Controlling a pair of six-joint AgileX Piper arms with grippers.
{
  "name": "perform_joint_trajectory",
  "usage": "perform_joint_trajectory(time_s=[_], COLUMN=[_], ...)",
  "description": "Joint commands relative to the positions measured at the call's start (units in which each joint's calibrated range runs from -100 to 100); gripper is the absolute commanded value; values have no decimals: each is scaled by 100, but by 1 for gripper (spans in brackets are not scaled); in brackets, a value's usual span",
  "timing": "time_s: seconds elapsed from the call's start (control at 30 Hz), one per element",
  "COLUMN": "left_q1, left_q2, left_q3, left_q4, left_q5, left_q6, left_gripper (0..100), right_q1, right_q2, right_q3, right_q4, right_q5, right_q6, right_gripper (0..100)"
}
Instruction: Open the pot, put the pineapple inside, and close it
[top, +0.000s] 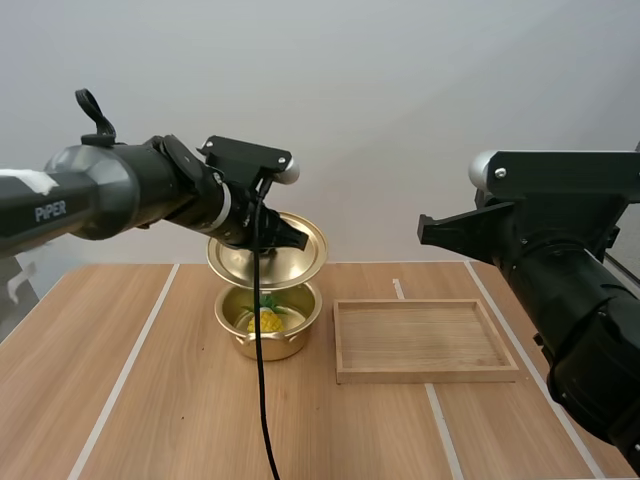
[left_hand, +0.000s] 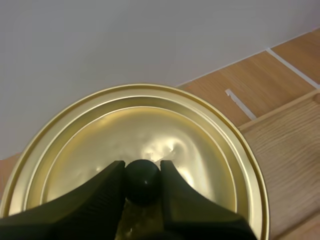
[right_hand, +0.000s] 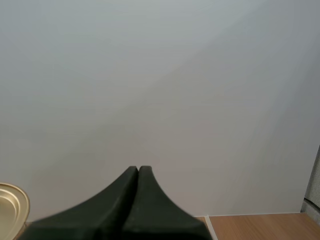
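A gold pot (top: 268, 322) stands on the table with a small yellow pineapple (top: 267, 318) inside it. The gold lid (top: 270, 255) hangs tilted just above the pot's rim. My left gripper (left_hand: 143, 181) is shut on the lid's black knob (left_hand: 143, 179), pinched between its two fingers, with the lid (left_hand: 150, 145) spread out behind it. My right gripper (right_hand: 138, 172) is raised well to the right of the pot, its fingers lying together on nothing. The edge of the lid (right_hand: 11, 207) shows beside it.
A shallow wooden tray (top: 424, 341) lies right of the pot, empty, and its corner (left_hand: 295, 135) shows past the lid. White tape lines (top: 125, 375) run across the wooden table. My right arm (top: 560, 270) looms over the table's right side.
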Motion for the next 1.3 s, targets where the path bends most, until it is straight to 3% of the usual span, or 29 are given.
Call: perform_joint_trajectory(time_s=[0.0,0.57,1.27], left_q1=[-18,-18,-18], left_q2=[72,930,1560], left_q3=[133,184,184], left_q4=[-279,-523,-536], left_q5=[-216,-1017,-1016], left_q6=[213,526,618], left_gripper=[0,0,0], right_q1=[-16,-16,-16], right_q2=[-36,-36,-36], right_q3=[8,8,8], right_q4=[0,0,0], right_q5=[-55,-55,-55], right_q6=[0,0,0], right_gripper=[0,0,0])
